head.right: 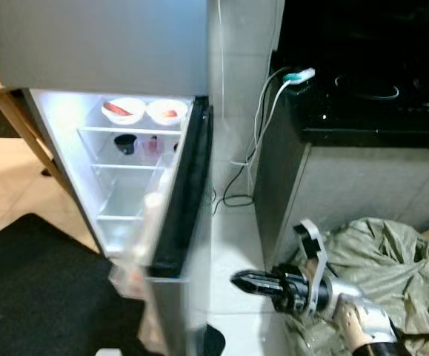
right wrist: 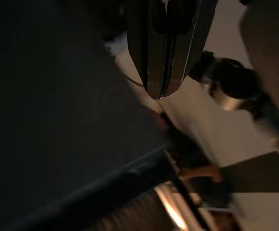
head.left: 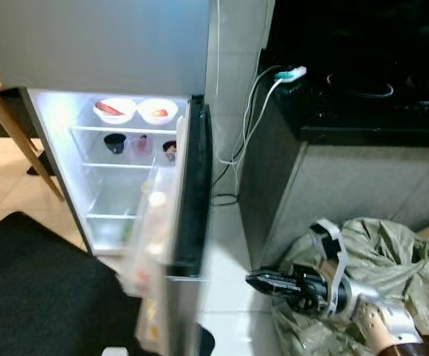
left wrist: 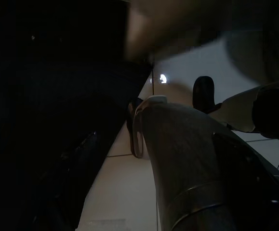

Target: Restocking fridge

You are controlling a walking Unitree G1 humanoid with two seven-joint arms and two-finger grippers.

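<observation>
**Fridge door partly open, my right gripper low beside it**

At my far left a wooden table leg [head.left: 18, 133] slants down to the pale tile floor [head.left: 3, 196], and a black mat [head.left: 36, 289] lies in front of me. My left arm hangs idle in the dark; I cannot tell how its fingers stand.

Next comes the fridge [head.left: 110, 44], grey on the outside and lit inside. On its top glass shelf sit two white bowls side by side: the left bowl [head.left: 115, 110] holds something red, the right bowl [head.left: 158, 111] something red and smaller. On the shelf below stand a dark cup [head.left: 115, 142], a pinkish item [head.left: 141, 144] and another small item just beside the door edge; they are too small to name. The lower shelves look bare from here.

The fridge door [head.left: 188, 193] stands partly open, its edge turned towards me, with blurred packages in the door racks [head.left: 151, 245].

Right of the door, white cables [head.left: 247, 126] hang from a plug [head.left: 290, 74] on the edge of a black stove [head.left: 362, 81] that sits on a grey counter.

Lower right, my right gripper [head.right: 244, 281] points towards the door, near it but apart. Its two black fingers [right wrist: 151, 53] are pressed together with nothing between them. Behind the arm lies a crumpled grey-green plastic bag [head.left: 384, 252].
</observation>
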